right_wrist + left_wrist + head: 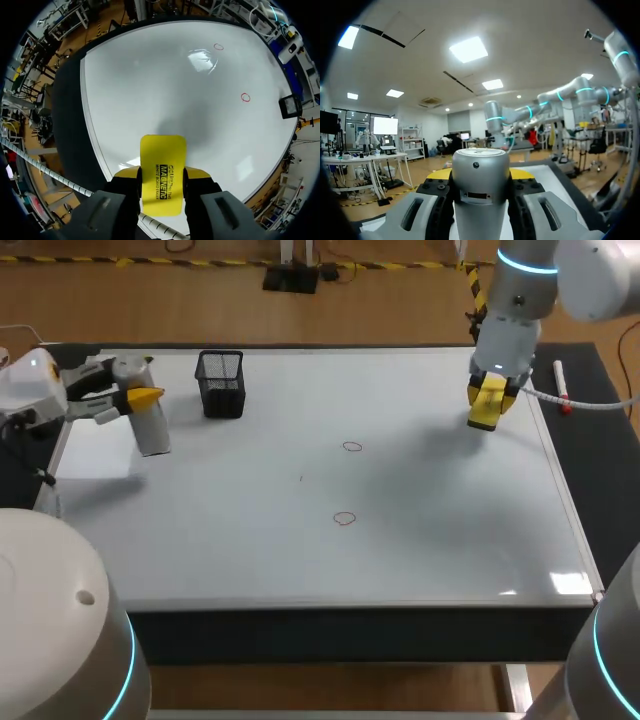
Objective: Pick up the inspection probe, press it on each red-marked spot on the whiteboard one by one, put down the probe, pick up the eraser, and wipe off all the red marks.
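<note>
- While right jaws pinch eraser (162,172) and left jaws pinch probe (480,185), red marks (351,447) remain unwiped.
- Risk: eraser lands tilted, edge skims, smears ink.

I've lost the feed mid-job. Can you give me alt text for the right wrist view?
The right end effector is shut on a yellow eraser, over the whiteboard near its edge. Two small red circles are drawn on the board ahead, apart from each other.

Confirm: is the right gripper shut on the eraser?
Shut on the eraser: the right wrist view shows the right gripper with both fingers touching it from opposite sides.
</note>
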`<state>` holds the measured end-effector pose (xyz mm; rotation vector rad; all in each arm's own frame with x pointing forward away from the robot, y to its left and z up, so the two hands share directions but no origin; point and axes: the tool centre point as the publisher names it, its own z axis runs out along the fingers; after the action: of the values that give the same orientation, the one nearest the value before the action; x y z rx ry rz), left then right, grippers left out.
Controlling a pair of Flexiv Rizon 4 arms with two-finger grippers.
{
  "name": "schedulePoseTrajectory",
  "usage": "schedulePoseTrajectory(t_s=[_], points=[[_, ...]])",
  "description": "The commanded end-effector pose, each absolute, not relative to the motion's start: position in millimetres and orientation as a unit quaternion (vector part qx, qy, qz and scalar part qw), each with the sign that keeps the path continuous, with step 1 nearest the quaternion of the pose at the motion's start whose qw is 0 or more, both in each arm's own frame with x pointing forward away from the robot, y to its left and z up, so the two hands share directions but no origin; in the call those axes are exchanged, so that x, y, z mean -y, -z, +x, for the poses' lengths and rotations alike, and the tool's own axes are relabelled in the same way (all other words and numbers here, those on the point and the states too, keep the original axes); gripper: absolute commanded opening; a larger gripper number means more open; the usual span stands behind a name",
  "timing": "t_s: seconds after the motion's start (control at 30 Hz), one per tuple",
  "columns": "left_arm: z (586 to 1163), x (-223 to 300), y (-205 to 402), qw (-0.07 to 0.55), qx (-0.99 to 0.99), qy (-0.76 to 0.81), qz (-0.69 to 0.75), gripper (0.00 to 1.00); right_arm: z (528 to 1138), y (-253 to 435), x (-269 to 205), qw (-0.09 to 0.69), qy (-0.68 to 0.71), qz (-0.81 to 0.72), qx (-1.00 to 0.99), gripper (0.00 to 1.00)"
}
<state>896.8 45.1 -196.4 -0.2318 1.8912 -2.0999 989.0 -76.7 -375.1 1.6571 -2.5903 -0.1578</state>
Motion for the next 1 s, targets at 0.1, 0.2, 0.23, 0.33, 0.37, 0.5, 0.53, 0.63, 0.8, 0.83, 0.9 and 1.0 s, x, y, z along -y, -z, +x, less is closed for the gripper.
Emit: schedulePoseTrajectory(t_s=[0.1,0.2,0.23,0.33,0.37,0.5,0.53,0.63,0.8,0.83,0.9,1.0], points=[[906.2,-18.3,196.8,0.133,-0.661,0.736,-0.066,0.00,990.0,374.7,77.2,0.032,0.050,0.539,0.840,0.00],[906.7,-3.6,198.1,0.116,-0.660,0.740,-0.056,0.00,990.0,374.7,77.2,0.032,0.050,0.539,0.840,0.00],[906.8,1.6,199.0,0.110,-0.661,0.740,-0.053,0.00,990.0,374.7,77.2,0.032,0.050,0.539,0.840,0.00],[906.5,16.9,201.4,0.094,-0.660,0.744,-0.044,0.00,990.0,374.7,77.2,0.032,0.050,0.539,0.840,0.00],[906.0,22.9,201.9,0.088,-0.661,0.744,-0.040,0.00,990.0,374.7,77.2,0.032,0.050,0.539,0.840,0.00],[904.3,43.8,202.9,0.066,-0.661,0.747,-0.024,0.00,990.0,374.7,77.2,0.032,0.050,0.539,0.840,0.00],[903.7,48.5,202.9,0.061,-0.662,0.746,-0.019,0.00,990.0,374.7,77.2,0.032,0.050,0.539,0.840,0.00],[902.4,60.8,203.1,0.048,-0.662,0.748,-0.010,0.00,990.0,374.7,77.2,0.032,0.050,0.539,0.840,0.00],[901.0,82.2,203.8,0.027,-0.664,0.747,0.006,0.00,990.0,374.7,77.2,0.032,0.050,0.539,0.840,0.00],[901.4,86.8,204.0,0.024,-0.664,0.747,0.008,0.00,990.0,374.7,77.2,0.032,0.050,0.539,0.840,0.00],[901.7,97.9,204.0,0.017,-0.664,0.747,0.015,0.00,990.0,374.7,77.2,0.032,0.050,0.539,0.840,0.00],[901.0,113.2,203.1,0.007,-0.660,0.750,0.022,0.00,990.0,374.7,77.2,0.032,0.050,0.539,0.840,0.00]])
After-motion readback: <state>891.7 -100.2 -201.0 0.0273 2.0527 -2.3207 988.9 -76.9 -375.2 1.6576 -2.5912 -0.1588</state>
